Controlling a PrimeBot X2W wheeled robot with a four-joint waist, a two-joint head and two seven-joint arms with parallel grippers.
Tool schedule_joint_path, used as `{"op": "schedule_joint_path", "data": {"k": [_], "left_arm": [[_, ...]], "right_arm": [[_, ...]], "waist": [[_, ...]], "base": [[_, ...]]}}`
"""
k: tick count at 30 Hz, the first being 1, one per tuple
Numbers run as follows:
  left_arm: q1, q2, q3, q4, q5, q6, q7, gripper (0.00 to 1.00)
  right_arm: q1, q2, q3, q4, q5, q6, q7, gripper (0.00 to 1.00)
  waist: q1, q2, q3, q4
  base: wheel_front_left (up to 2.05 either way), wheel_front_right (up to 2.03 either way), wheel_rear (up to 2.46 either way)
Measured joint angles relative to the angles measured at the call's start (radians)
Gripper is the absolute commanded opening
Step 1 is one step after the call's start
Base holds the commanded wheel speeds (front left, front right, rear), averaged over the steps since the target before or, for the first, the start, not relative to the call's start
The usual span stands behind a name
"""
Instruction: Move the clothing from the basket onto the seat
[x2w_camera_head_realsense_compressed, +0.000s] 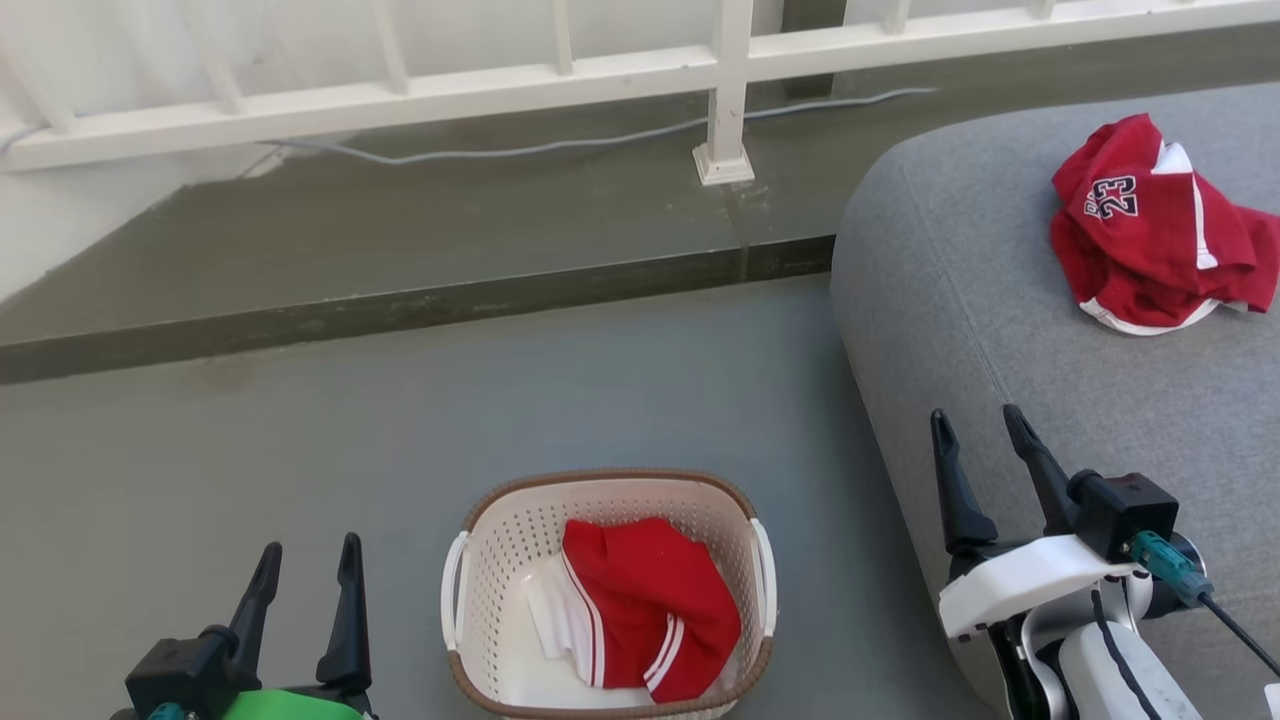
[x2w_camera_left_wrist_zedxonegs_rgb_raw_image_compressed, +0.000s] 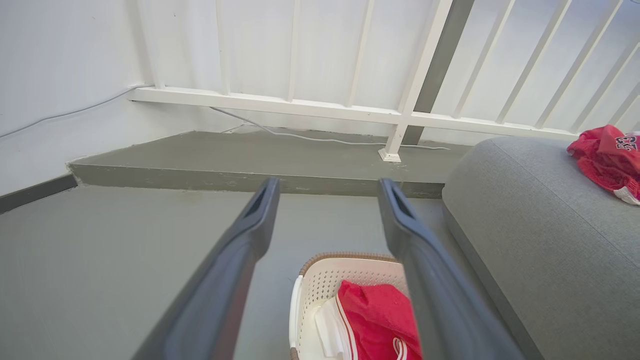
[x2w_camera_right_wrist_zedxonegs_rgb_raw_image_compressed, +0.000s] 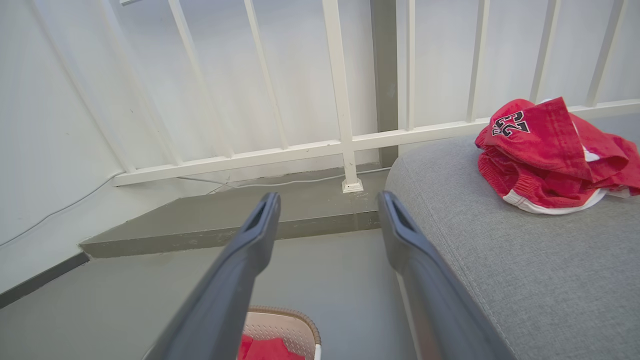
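Head view first: the basket (x2w_camera_head_realsense_compressed: 497, 540) stands on the floor (x2w_camera_head_realsense_compressed: 250, 450) between my two arms, near the seat (x2w_camera_head_realsense_compressed: 1000, 330) but apart from its rounded edge. In it lie the shorts (x2w_camera_head_realsense_compressed: 640, 600), crumpled, red with double white stripes and a white part showing on their left side. They fill the middle and right of the basket. The jersey (x2w_camera_head_realsense_compressed: 1140, 235) is already on the seat, bunched in a heap toward its far right, with the number 23 facing up.

My left gripper (x2w_camera_head_realsense_compressed: 311, 545) sits at lower left beside the basket, over bare floor, its fingers spread with nothing between them. My right gripper (x2w_camera_head_realsense_compressed: 975, 413) sits at lower right over the seat's near edge, fingers likewise parted and empty. Both wrist views agree: each pair of fingers stands wide.

From the left wrist I see the basket and shorts below, partly behind one finger. From the right wrist I see a corner of the basket at the bottom edge and the jersey on the seat at upper right.

Beyond the floor a raised step (x2w_camera_head_realsense_compressed: 400, 230) carries a white railing (x2w_camera_head_realsense_compressed: 730, 60), with a grey cable (x2w_camera_head_realsense_compressed: 500, 152) running along its foot.
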Motion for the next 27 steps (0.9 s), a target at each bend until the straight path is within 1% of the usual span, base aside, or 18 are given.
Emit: {"op": "schedule_joint_path", "data": {"k": [6,12,21,22,24,27], "left_arm": [[-0.001,0.004,-0.001,-0.017,0.012,-0.013,0.0,1.0],[-0.022,0.03,-0.011,-0.025,0.041,-0.026,0.006,1.0],[-0.149,0.04,-0.077,-0.003,0.064,-0.068,0.068,1.0],[-0.149,0.04,-0.077,-0.003,0.064,-0.068,0.068,1.0],[-0.19,0.04,-0.094,0.011,0.069,-0.077,0.08,1.0],[-0.248,0.039,-0.11,0.036,0.096,-0.088,0.105,1.0]], "right_arm": [[-0.005,-0.002,-0.014,-0.025,-0.007,0.0,0.0,1.0],[-0.056,-0.012,-0.04,-0.071,-0.017,-0.001,0.0,1.0],[-0.162,-0.031,-0.073,-0.114,-0.026,-0.002,0.0,1.0],[-0.162,-0.031,-0.073,-0.114,-0.026,-0.002,0.0,1.0],[-0.189,-0.035,-0.077,-0.122,-0.026,-0.007,0.0,1.0],[-0.233,-0.035,-0.082,-0.134,-0.026,-0.009,0.0,1.0]], "waist": [[0.0,0.0,0.04,-0.003],[0.0,0.0,0.101,-0.006],[0.0001,0.0,0.218,-0.011],[0.0001,0.0,0.218,-0.011],[0.0,0.0,0.246,-0.013],[0.0,0.0,0.287,-0.017]], "base": [[0.0,0.0,0.0],[0.0,0.0,0.0],[0.0,0.0,0.0],[0.0,0.0,0.0],[0.0,0.0,0.0],[0.0,0.0,0.0]]}}
